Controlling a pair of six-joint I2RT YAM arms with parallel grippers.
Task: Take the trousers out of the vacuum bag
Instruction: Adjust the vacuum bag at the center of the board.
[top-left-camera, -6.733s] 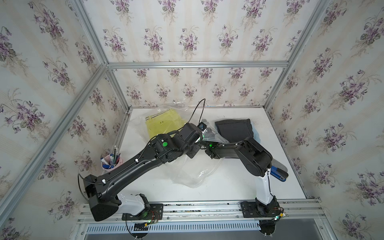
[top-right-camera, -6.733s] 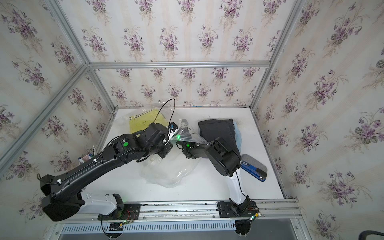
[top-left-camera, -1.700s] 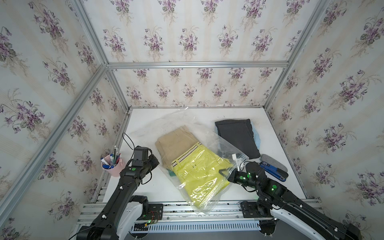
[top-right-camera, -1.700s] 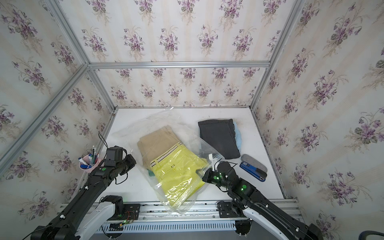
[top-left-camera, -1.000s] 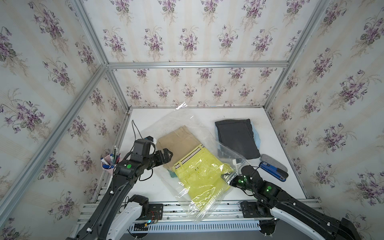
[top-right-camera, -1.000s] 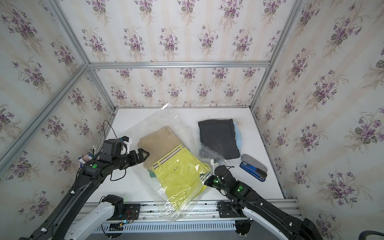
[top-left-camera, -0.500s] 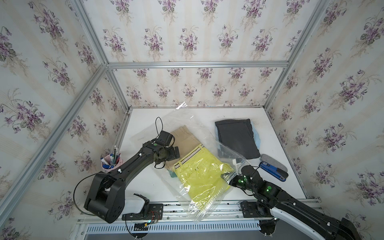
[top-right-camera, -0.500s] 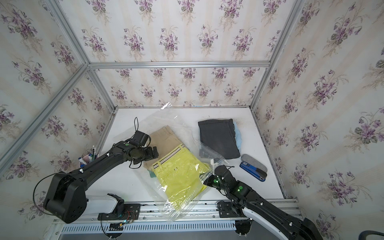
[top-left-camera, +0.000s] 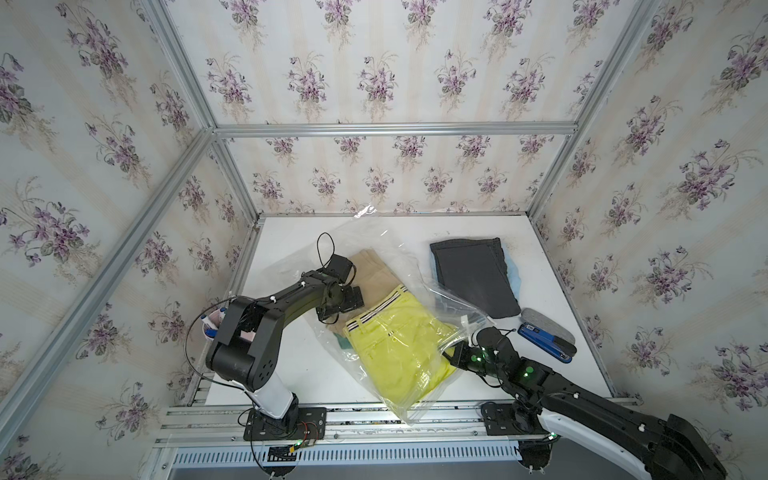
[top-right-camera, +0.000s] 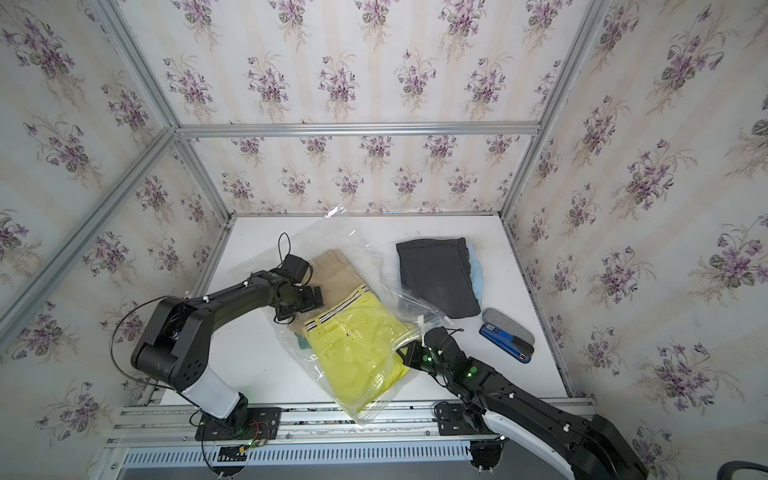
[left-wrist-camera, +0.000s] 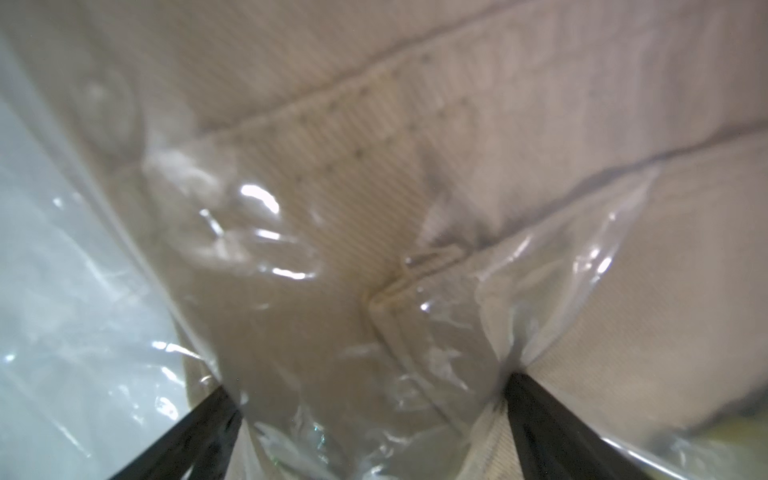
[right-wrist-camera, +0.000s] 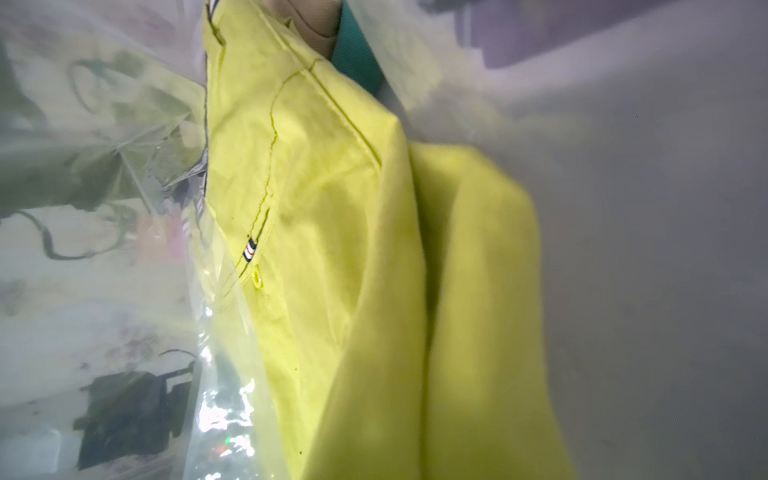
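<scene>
- The left gripper (top-left-camera: 341, 306) was already over the vacuum bag (top-left-camera: 384, 243) a second ago. It now sits on the bag, spread wide, and its fingers (left-wrist-camera: 540, 415) press the plastic onto the tan trousers (top-left-camera: 376, 270) directly beneath.
- The left arm has folded back since then, with its elbow now close to its base.
- The right gripper (top-left-camera: 455, 354) has moved down and toward the near edge over the last few seconds. It is pressed together, pinching the bag's edge just beside the white slider (top-left-camera: 465, 322).
- The yellow-green trousers (top-left-camera: 399, 345) lie inside the bag between the two grippers, much as before, and a teal edge (top-left-camera: 344, 343) peeks out from under them.
- The black trousers (top-left-camera: 478, 278) lie outside the bag on the surface (top-left-camera: 316, 374), beyond the right gripper. They rest on the light blue pair (top-left-camera: 512, 276), unchanged.
</scene>
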